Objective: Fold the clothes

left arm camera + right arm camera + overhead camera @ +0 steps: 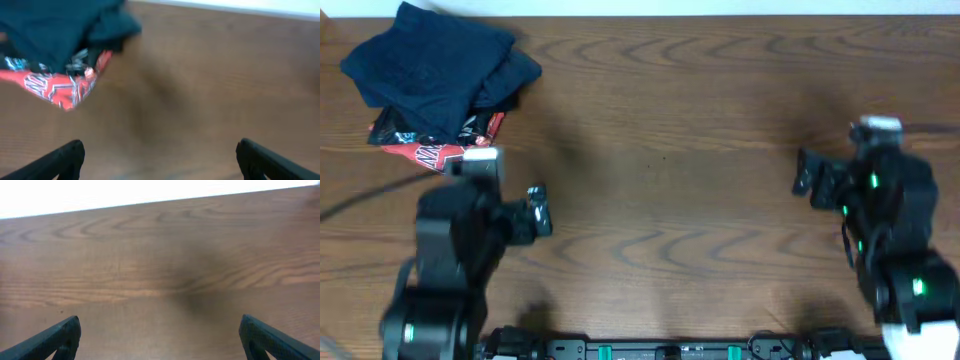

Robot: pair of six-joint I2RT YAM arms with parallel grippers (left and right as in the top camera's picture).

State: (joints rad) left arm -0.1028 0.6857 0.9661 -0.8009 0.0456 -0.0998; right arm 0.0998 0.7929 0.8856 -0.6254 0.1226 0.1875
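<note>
Far-left desk (670,150) corner: clothes (430,60), navy heap, crumpled, lying atop red garment (432,153). Judged soft, light and limp, so will sag and drag when lifted; not fragile. Best hold probably free edge or corner, pinching navy layer only, clear of red garment. Near heap: left gripper (160,161), jaws spread wide, empty. Far right: right gripper (160,336), likewise released, above desk.

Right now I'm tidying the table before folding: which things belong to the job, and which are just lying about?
Job: navy-blue garment, bunched on the table; left gripper and right gripper, both open, empty.
Lying about: red printed fabric under the garment, possibly more clothes.
</note>
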